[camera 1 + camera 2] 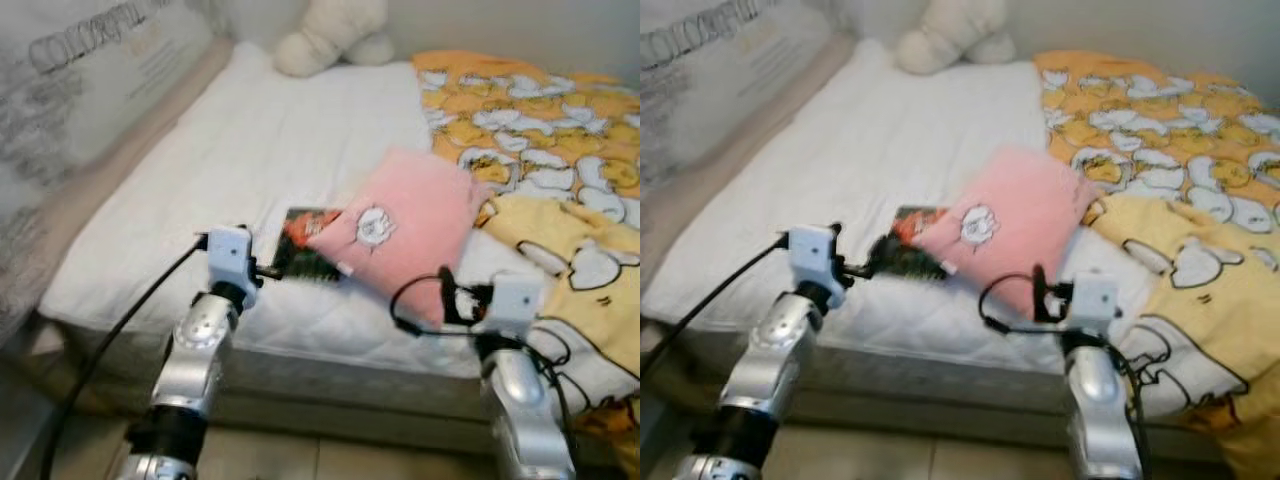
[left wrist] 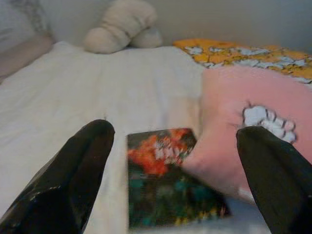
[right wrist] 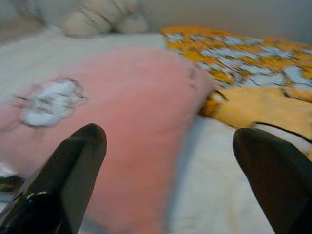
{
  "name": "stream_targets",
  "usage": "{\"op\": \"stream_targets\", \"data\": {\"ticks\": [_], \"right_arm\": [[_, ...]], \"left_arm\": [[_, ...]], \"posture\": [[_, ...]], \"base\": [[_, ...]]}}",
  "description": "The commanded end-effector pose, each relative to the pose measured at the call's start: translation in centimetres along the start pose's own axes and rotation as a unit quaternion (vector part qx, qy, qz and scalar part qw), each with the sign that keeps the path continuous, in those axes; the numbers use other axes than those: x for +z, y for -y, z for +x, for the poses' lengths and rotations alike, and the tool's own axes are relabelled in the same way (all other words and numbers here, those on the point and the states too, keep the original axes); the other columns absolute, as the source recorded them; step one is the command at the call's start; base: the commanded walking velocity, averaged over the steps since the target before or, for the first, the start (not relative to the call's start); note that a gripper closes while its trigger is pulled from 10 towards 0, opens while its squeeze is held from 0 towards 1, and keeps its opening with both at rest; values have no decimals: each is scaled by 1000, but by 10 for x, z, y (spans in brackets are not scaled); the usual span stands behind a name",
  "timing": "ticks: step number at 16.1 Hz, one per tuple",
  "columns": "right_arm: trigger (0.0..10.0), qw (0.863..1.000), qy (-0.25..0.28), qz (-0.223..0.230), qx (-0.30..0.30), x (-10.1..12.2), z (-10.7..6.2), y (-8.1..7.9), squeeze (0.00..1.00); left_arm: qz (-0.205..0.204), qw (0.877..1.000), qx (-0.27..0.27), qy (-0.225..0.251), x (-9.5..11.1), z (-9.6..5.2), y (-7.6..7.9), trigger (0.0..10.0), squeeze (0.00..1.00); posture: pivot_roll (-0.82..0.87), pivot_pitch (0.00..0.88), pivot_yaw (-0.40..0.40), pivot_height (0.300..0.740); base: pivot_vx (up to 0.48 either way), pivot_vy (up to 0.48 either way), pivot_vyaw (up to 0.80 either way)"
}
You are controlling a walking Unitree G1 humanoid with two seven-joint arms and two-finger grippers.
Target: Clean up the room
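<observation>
A pink cushion (image 1: 400, 230) with a white sheep patch lies on the white mattress (image 1: 260, 130), near its front edge. Its corner rests over a book (image 1: 305, 250) with a dark green and orange cover. My left gripper (image 1: 272, 271) is open at the book's near edge; in the left wrist view its fingers (image 2: 78, 170) stand wide on either side of the book (image 2: 165, 185). Just in front of the cushion's lower right side, my right gripper (image 1: 447, 290) is open too. In the right wrist view the cushion (image 3: 122, 122) lies close ahead, between the fingers (image 3: 73, 165).
A yellow and orange duck-print blanket (image 1: 540, 130) covers the bed's right side and hangs over the front. A cream plush toy (image 1: 330, 35) sits at the head. A large printed pillow (image 1: 90, 80) leans along the left. Tiled floor (image 1: 300, 455) lies below the bed edge.
</observation>
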State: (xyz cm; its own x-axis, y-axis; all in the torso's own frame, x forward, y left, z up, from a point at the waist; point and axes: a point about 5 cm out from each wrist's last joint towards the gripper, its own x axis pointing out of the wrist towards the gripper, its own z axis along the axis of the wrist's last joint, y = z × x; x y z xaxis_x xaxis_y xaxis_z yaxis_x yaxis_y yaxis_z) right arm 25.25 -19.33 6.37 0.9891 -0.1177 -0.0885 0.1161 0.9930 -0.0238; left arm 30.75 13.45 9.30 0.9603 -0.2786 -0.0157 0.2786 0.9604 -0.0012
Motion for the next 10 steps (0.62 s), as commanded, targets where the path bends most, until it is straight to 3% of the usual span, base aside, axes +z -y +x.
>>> {"op": "stream_targets", "data": {"ticks": [1,3,7,10], "right_arm": [[10000,999,0,-9,-30,3,2,17,0],[10000,998,-8,29,-54,3,4,22,0],[10000,994,-20,47,-92,1,2,35,0],[10000,971,-126,176,-102,-31,3,35,0]], "left_arm": [[4,1000,-19,17,9,9,12,10000,0],[10,999,-25,25,17,16,10,10000,0],[8,999,-49,16,22,30,15,10000,0],[17,988,-127,-92,11,59,28,10000,0]], "posture": [[72,0,-7,740],[69,0,-5,740],[51,0,7,740],[33,0,16,740]], "base": [[480,0,0],[480,0,0],[480,0,0],[0,0,0]]}}
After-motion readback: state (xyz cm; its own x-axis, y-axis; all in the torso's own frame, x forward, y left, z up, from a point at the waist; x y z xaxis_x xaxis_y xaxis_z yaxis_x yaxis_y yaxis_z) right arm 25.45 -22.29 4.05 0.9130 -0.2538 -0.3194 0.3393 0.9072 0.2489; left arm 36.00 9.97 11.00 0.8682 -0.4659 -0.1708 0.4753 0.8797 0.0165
